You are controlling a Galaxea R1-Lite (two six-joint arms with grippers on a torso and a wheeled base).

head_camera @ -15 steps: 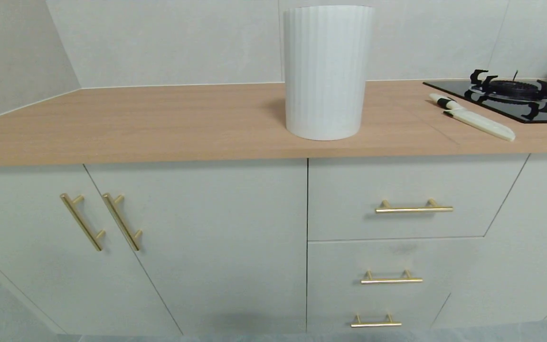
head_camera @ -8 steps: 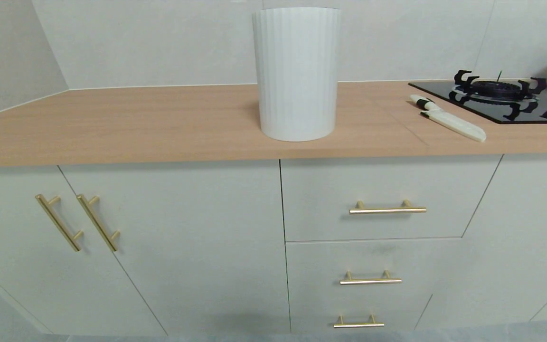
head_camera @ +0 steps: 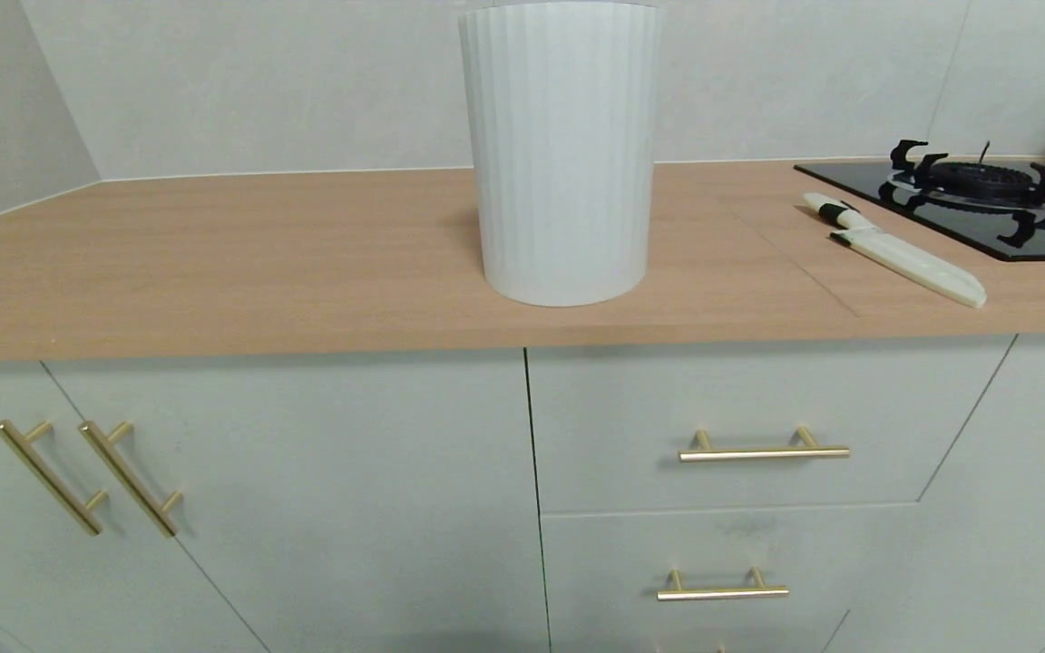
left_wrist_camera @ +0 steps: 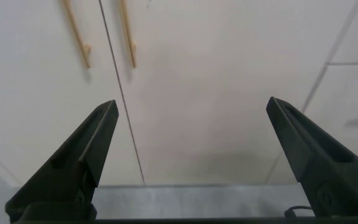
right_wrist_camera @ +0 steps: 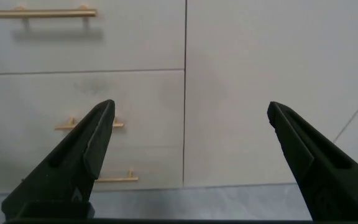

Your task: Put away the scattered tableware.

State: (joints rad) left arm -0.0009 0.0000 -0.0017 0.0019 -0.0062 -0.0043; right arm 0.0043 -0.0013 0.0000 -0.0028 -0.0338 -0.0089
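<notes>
Presently, the knife (head_camera: 894, 249) lies flat on the counter (head_camera: 214, 263), at 3 o'clock from the canister (head_camera: 561, 154) and well apart from it. Its handle, white with black bands, points to 10 o'clock. Its pale blade points to 4 o'clock, with the tip near the counter's front edge. The hob (head_camera: 985, 195) sits at 1 o'clock from the knife, just beside the handle end, with black pan supports on it.

The canister is white, ribbed and upright, standing near the front edge. What it contains cannot be told.

Under the counter, two doors (head_camera: 305, 499) with slanted brass handles lie at 7 o'clock from the canister. The drawers (head_camera: 758, 408), each with a level brass handle, lie at 5 o'clock. All fronts are closed.

Left gripper (left_wrist_camera: 191, 103): the jaws are spread wide with nothing between them, and it faces the door fronts low down. Right gripper (right_wrist_camera: 191, 104): the jaws are likewise spread wide and empty, and it faces the drawer fronts. Neither touches the cabinet, the knife or the canister.
</notes>
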